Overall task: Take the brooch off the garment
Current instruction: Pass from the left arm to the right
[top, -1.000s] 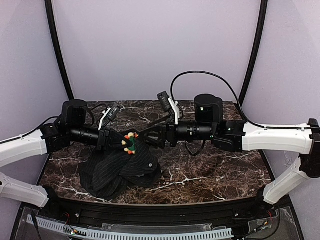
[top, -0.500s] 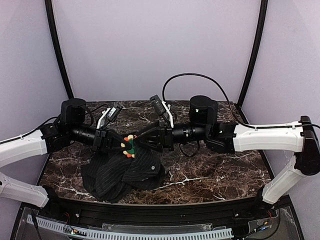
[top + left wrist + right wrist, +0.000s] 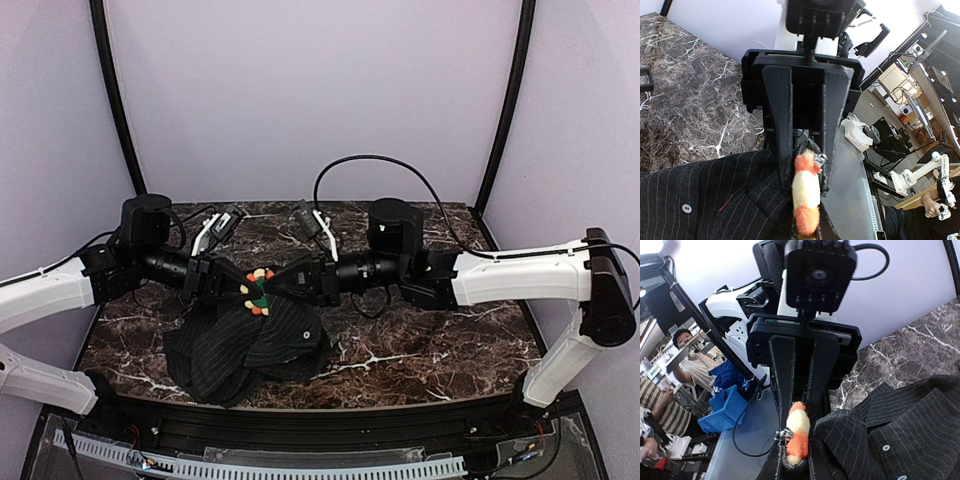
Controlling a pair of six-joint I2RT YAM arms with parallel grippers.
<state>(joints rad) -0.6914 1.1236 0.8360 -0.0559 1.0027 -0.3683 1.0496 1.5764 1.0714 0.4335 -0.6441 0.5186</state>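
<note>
The brooch [image 3: 258,290], orange and cream petals with red and green, sits raised above the table between the two grippers, which meet tip to tip. My left gripper [image 3: 238,287] comes from the left and is shut on the brooch [image 3: 806,197], seen edge-on, with cloth pinched beside it. My right gripper [image 3: 283,283] comes from the right and is shut on the same brooch [image 3: 798,432], its silver pin clasp showing. The black pinstriped garment [image 3: 250,345] hangs from the brooch and lies bunched on the table, with buttoned folds in the left wrist view [image 3: 705,200] and the right wrist view [image 3: 900,430].
The dark marble table [image 3: 430,340] stretches to the right of the garment. A small black square box [image 3: 645,80] lies toward the back of the table. The right arm's cable [image 3: 370,160] loops above it. Purple walls enclose the back and sides.
My right arm slid left to the brooch and its jaws went from wide open to shut on it. The left gripper stayed shut and hardly moved.
</note>
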